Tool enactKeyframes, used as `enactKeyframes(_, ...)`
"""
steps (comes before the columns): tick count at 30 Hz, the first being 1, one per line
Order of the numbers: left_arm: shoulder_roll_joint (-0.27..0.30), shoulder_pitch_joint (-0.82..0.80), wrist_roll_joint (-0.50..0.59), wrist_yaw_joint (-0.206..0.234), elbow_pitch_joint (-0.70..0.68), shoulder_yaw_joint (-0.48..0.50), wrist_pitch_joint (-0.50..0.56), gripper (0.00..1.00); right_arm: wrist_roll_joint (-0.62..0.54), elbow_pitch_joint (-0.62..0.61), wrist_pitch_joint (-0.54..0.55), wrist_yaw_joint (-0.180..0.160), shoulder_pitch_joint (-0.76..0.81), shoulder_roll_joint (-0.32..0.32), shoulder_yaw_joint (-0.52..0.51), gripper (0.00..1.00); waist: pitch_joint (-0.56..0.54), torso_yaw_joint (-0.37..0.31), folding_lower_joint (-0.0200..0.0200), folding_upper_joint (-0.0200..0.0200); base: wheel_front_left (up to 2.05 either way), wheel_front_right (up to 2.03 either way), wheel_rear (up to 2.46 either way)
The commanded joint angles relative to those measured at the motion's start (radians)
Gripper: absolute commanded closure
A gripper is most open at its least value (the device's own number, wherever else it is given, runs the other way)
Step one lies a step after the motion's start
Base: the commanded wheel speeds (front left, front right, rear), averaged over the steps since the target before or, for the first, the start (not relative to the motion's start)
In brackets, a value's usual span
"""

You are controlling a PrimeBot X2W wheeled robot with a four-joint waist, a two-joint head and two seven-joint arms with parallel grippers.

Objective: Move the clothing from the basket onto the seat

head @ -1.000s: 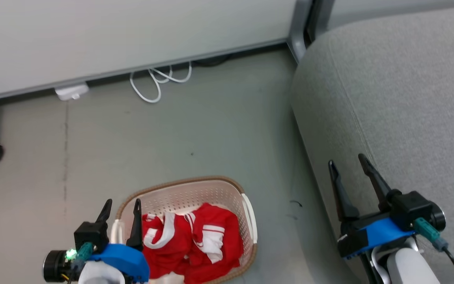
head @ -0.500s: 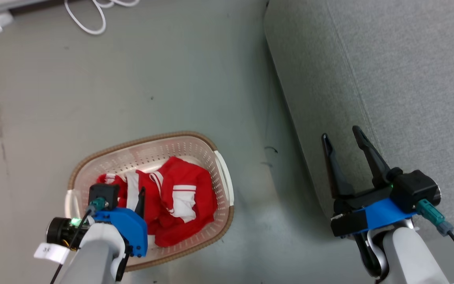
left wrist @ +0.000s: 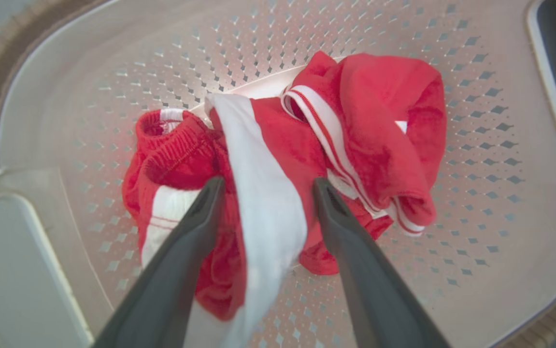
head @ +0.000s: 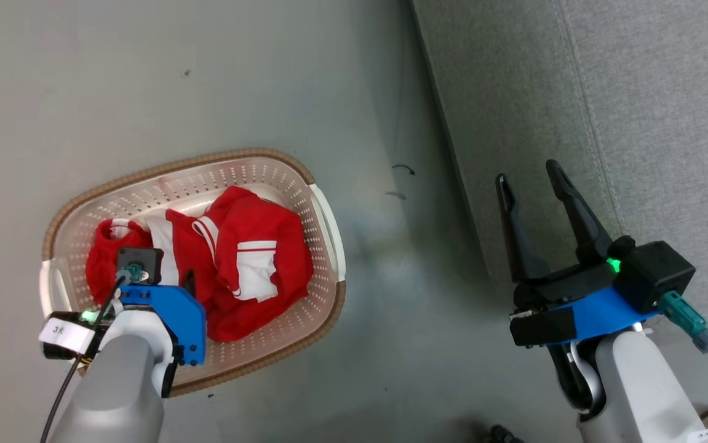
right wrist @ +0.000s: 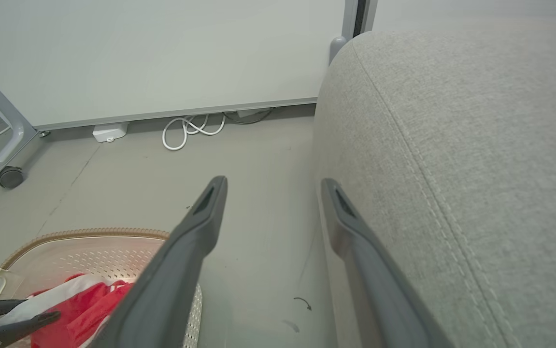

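The left gripper (left wrist: 268,183) has its jaws wide, straddling a white band (left wrist: 258,159) of the clothing (left wrist: 384,125), bunched in the basket (head: 175,165) on the floor (head: 267,80) left of the seat (head: 636,92). Soft, light, floppy cloth; a thick fold likely grips best. The right gripper (head: 527,173) gapes empty by the seat's left edge

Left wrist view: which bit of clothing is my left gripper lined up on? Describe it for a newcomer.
Left of the grey sofa, on the floor, stands the cream basket holding red clothing. The left gripper, open, straddles its broad plain white band, unlike the narrow red-striped trim beside it.
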Motion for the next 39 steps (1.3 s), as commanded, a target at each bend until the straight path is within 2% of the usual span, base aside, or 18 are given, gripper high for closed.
enactKeyframes(1, 0.006, -0.028, 0.003, 0.008, 0.010, -0.002, 0.008, 0.00, 0.004, -0.009, -0.003, 0.000, -0.019, -0.003, 0.002, 0.00, 0.026, -0.006, -0.0001, 0.0001, 0.00, 0.00, 0.00)
enactKeyframes(8, 0.001, -0.074, -0.009, 0.022, 0.070, -0.010, 0.048, 0.00, 0.014, -0.020, -0.003, 0.000, -0.038, -0.003, 0.012, 0.00, 0.065, -0.011, -0.0001, 0.0001, 0.00, 0.00, 0.00)
enactKeyframes(9, 0.000, -0.079, -0.011, 0.024, 0.075, -0.010, 0.047, 0.30, 0.016, -0.022, -0.003, 0.000, -0.040, -0.003, 0.014, 0.00, 0.068, -0.011, -0.0001, 0.0001, 0.00, 0.00, 0.00)
enactKeyframes(10, -0.001, -0.084, -0.011, 0.023, 0.080, -0.012, 0.045, 0.90, 0.017, -0.022, -0.003, 0.000, -0.041, -0.003, 0.016, 0.00, 0.070, -0.012, -0.0001, 0.0001, 0.00, 0.00, 0.00)
enactKeyframes(11, -0.002, -0.088, -0.011, 0.021, 0.085, -0.014, 0.045, 1.00, 0.017, -0.022, -0.003, 0.000, -0.042, -0.003, 0.017, 0.00, 0.071, -0.012, -0.0001, 0.0001, 0.00, 0.00, 0.00)
enactKeyframes(27, -0.026, -0.093, -0.043, -0.004, 0.133, -0.030, 0.004, 1.00, 0.017, -0.004, -0.003, 0.000, -0.046, -0.003, 0.019, 0.00, 0.028, 0.000, -0.0001, 0.0001, 0.00, 0.00, 0.00)
enactKeyframes(35, -0.052, -0.074, -0.062, -0.023, 0.144, -0.045, -0.038, 1.00, -0.002, 0.024, -0.003, 0.000, -0.031, -0.003, 0.015, 0.00, -0.085, 0.051, -0.0001, 0.0001, 0.00, 0.00, 0.00)
enactKeyframes(39, -0.071, -0.053, -0.092, -0.051, 0.144, -0.043, -0.072, 1.00, -0.017, 0.046, -0.003, 0.000, -0.011, -0.003, 0.006, 0.00, -0.169, 0.081, -0.0001, 0.0001, 0.00, 0.00, 0.00)
